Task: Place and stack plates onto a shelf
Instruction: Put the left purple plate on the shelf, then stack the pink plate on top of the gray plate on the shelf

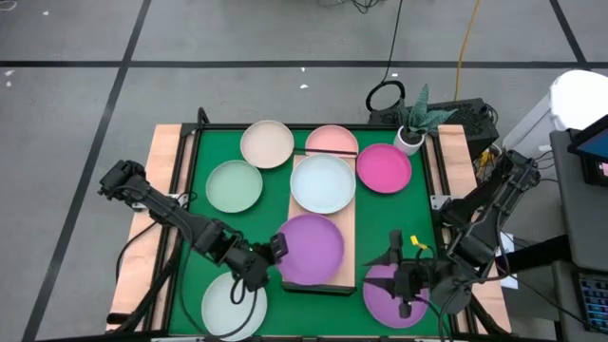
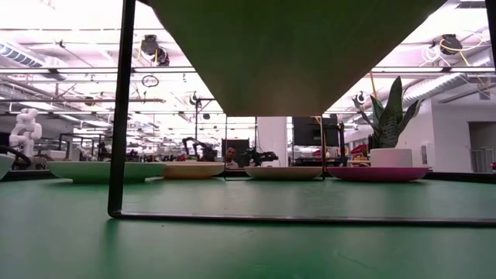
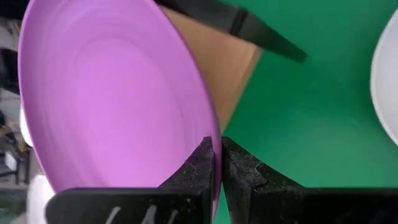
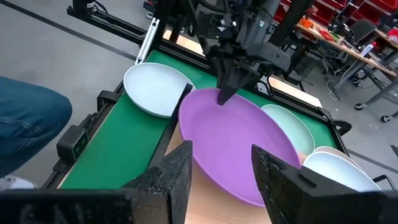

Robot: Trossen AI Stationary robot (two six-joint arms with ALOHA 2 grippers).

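A purple plate (image 1: 312, 249) sits over the near end of the light-wood shelf (image 1: 344, 220), and my left gripper (image 1: 278, 249) is shut on its left rim. The same plate shows in the right wrist view (image 4: 239, 143) with the left gripper (image 4: 225, 93) on it. A pale blue-white plate (image 1: 323, 183) lies on the shelf's far half. My right gripper (image 4: 221, 174) is open and hovers above a second purple plate (image 1: 389, 299) that lies on the mat near the right corner. It touches nothing. My left gripper pinches the purple plate's rim (image 3: 214, 134) between its two fingers (image 3: 199, 165), one on the upper face and one under the rim. It comes slanting down from the table's left. The plate lies over the shelf's near end (image 4: 205, 205); whether it rests there, I cannot tell.
On the green mat lie a cream plate (image 1: 267, 143), pale pink plate (image 1: 332, 141), magenta plate (image 1: 384, 168), mint plate (image 1: 234, 186) and a pale blue-white plate (image 1: 234, 304). A potted plant (image 1: 410, 133) stands at the far right. The shelf stands on black legs (image 2: 122, 108). A person's leg (image 4: 25, 124) is beside the table.
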